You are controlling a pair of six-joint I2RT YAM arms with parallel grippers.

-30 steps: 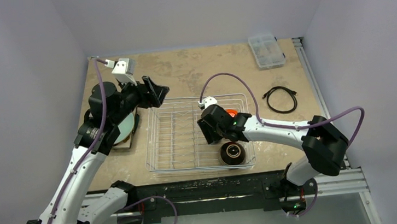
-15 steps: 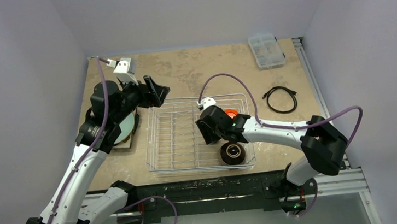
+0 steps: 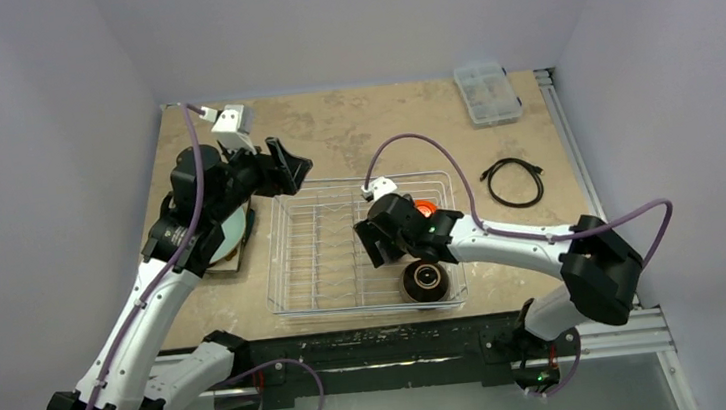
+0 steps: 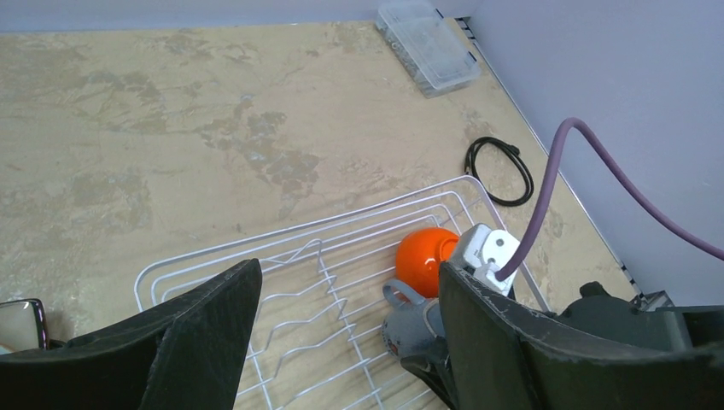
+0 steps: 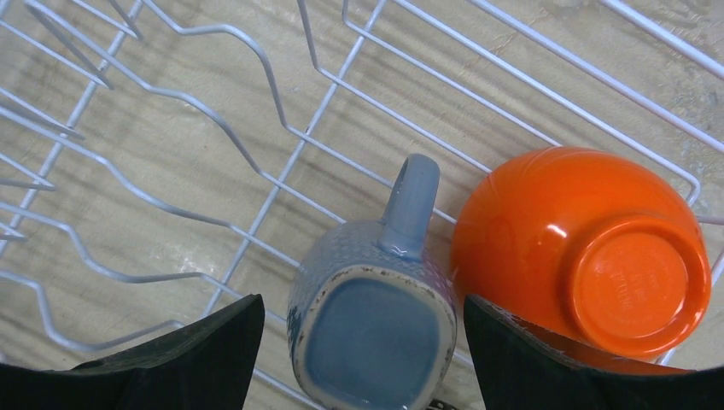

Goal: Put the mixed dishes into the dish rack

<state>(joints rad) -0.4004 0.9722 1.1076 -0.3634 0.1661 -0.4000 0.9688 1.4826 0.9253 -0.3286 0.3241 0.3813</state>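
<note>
Tabletop: grey cup beside orange bowl

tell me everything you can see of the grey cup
The grey cup is blue-grey glazed ceramic by its look, with a dimpled wall, a rounded-square end with a brown-speckled edge facing the camera (mouth or base is unclear) and one loop handle. It sits inside the dish rack, close against the orange bowl. The jaws of the right gripper stand open on either side of it.
</note>
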